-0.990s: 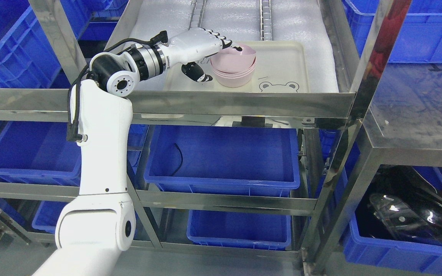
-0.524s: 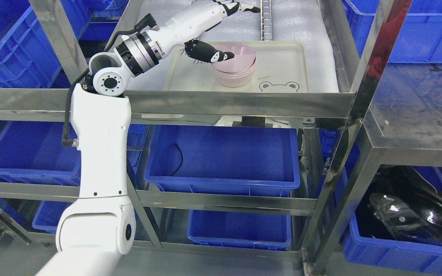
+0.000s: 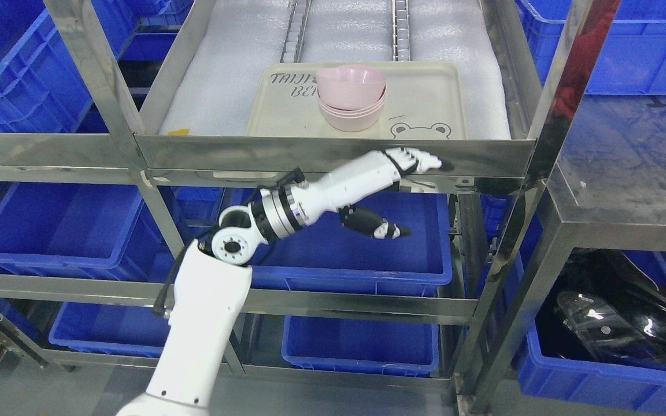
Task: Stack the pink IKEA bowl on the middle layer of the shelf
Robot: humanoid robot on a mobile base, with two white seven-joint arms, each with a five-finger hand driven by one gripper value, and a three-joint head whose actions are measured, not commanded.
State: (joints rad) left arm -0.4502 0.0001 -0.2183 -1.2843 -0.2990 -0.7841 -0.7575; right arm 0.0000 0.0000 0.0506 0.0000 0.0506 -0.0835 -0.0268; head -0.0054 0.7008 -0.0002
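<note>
A stack of pink bowls (image 3: pixel 351 97) stands on a cream tray (image 3: pixel 425 101) on the shelf's foam-lined layer, the top bowl nested in the ones below. My left hand (image 3: pixel 411 193) hangs in front of the shelf, before the steel front rail and over the blue bin. Its fingers (image 3: pixel 420 160) are stretched out and its thumb (image 3: pixel 379 226) is spread apart; it holds nothing. The hand is well clear of the bowls. The right arm does not show.
A steel front rail (image 3: pixel 333 155) fences the tray's layer, with uprights (image 3: pixel 564 86) at either side. A blue bin (image 3: pixel 344 242) sits just under the hand, more blue bins lie below and around. A black helmet-like object (image 3: pixel 616 323) lies in a bin at lower right.
My left hand let go of the top bowl, which now rests on the stack. The arm pulled back out of the shelf and is now in front of the front rail.
</note>
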